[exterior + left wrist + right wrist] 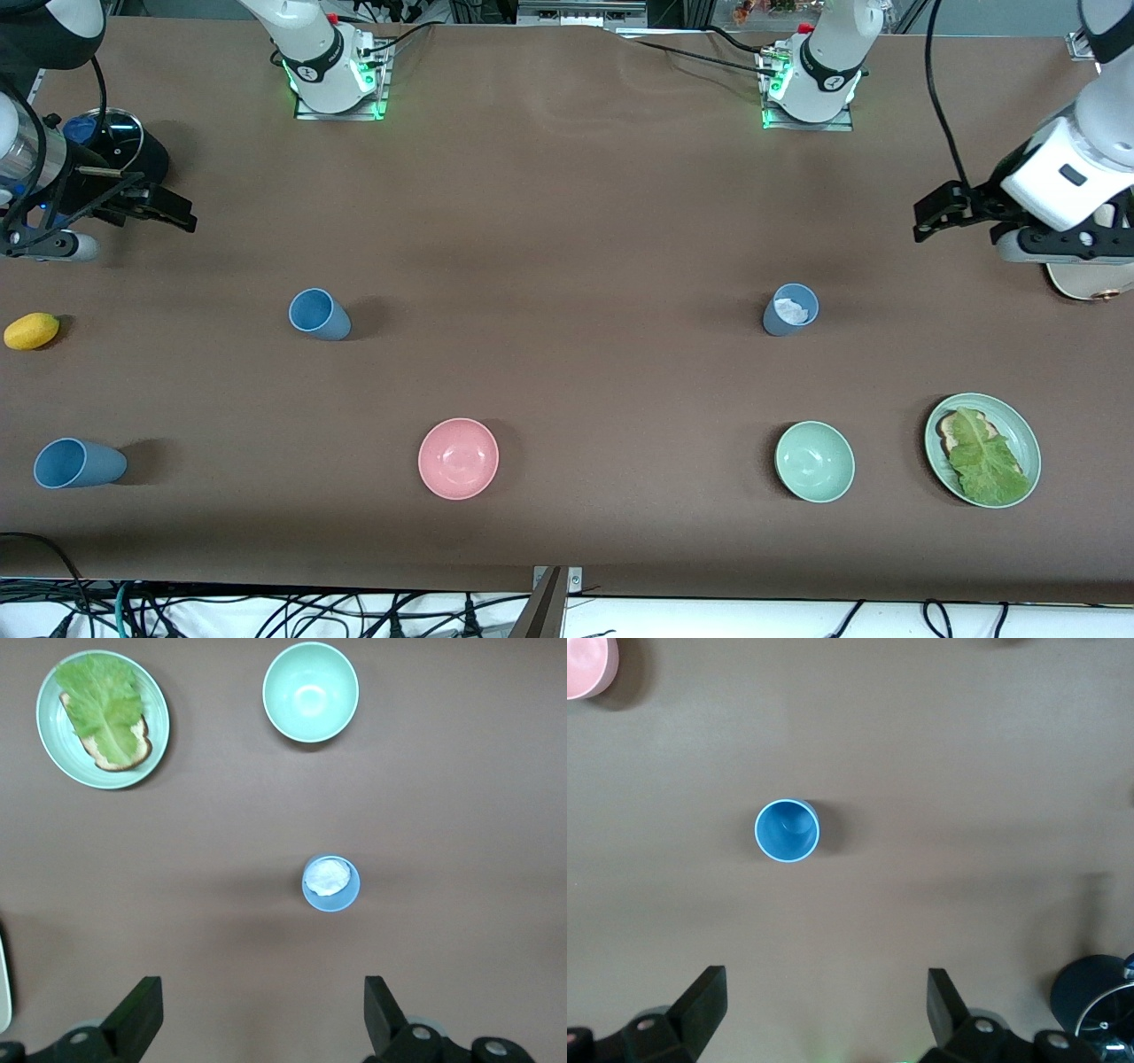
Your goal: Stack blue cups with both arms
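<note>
Front view: left gripper (926, 217) and right gripper (173, 213) hover open.

A big brown table (567, 221) fills almost the whole view. Its top is smooth and lit evenly from above, with soft shadows. Along the edge nearest the front camera, black cables (266, 611) lie tangled on a white floor (709, 620).
</note>
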Motion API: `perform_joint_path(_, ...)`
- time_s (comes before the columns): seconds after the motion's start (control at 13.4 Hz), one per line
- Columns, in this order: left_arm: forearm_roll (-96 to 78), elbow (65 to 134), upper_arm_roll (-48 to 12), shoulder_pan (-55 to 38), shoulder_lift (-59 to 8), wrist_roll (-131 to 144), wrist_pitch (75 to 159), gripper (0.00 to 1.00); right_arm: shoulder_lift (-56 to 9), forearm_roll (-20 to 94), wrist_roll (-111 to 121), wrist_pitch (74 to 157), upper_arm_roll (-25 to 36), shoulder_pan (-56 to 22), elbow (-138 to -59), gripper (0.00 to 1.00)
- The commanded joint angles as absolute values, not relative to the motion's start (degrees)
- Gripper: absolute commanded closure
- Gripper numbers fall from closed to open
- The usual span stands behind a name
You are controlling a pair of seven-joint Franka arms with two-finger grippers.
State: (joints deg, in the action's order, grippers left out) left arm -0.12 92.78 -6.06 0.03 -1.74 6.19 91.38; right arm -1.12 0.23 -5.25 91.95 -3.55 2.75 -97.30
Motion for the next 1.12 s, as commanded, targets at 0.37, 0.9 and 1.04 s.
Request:
perform_joint_path(0.37,-1.23,94.66,-0.53,-5.45,-0.17,7.65,91.41,0.00,-0.97,-0.53,-5.01,91.76,-4.22,3.34,-97.38,0.00)
perform_joint_path(0.9,-1.23,93.52,-0.53,-5.36,-0.97,7.65,90.97,0.00,-0.97,-0.53,-4.83,91.41,-4.22,3.43,-97.38,0.00)
perform_joint_path(1.04,-1.23,93.25,-0.53,-5.45,-1.05,7.65,90.97,0.00,-0.97,-0.53,-4.83,91.14,-4.22,3.43,-97.38,0.00)
